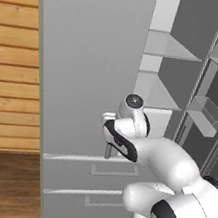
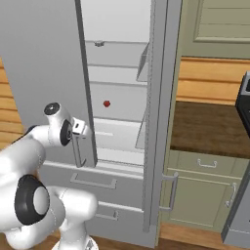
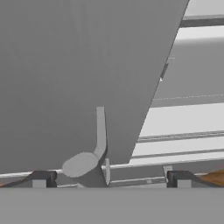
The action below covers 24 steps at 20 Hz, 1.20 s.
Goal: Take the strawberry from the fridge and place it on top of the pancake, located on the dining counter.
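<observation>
The tall light-grey fridge (image 1: 88, 67) stands with only the right door swung out. Inside, the tiny dark-red strawberry (image 2: 106, 103) rests on a white shelf (image 2: 119, 117). My gripper (image 3: 110, 179) is open at the lower edge of the left door (image 2: 44, 63), its fingertips (image 3: 41, 178) spread wide on either side of the slim bar handle (image 3: 100, 131). From the base views the hand (image 1: 110, 129) sits right at that handle (image 2: 78, 149). The pancake and the dining counter are out of view.
Two wide drawers (image 1: 95, 169) run below the doors. The right door (image 1: 206, 113) stands wide open with bins on its inner side. A dark countertop over sage-green cabinets (image 2: 210, 127) lies to the right, and a wood-plank wall (image 1: 12, 63) to the left.
</observation>
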{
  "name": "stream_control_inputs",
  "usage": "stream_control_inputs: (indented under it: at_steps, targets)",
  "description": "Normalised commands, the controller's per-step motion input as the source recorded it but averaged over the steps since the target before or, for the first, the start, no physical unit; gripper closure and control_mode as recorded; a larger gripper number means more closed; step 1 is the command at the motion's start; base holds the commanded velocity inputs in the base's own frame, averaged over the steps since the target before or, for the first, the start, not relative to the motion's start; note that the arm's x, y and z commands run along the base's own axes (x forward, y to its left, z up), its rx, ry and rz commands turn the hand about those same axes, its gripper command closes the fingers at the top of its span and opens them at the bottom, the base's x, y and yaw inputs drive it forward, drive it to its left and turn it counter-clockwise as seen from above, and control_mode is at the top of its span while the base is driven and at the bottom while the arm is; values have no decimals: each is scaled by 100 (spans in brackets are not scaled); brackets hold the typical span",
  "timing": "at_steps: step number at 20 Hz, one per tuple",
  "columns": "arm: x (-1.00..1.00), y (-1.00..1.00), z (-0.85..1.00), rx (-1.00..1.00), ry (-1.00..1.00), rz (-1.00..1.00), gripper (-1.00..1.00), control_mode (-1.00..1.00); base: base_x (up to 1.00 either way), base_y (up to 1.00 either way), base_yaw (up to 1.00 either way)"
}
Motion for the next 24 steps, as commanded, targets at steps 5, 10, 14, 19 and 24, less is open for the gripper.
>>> stream_control_inputs:
  at_steps: [5, 10, 14, 19, 24]
  targets:
    - [33, 0, -2, 0, 0, 0, -100, -100, 0, 0, 0]
    - [16, 7, -10, 0, 4, 0, -100, -100, 0, 0, 0]
    - [2, 0, -34, 0, 9, 0, -100, -100, 0, 0, 0]
    - [12, 3, -29, 0, 2, 0, -100, -100, 0, 0, 0]
    - [-8, 0, -29, 0, 0, -2, -100, -100, 0, 0, 0]
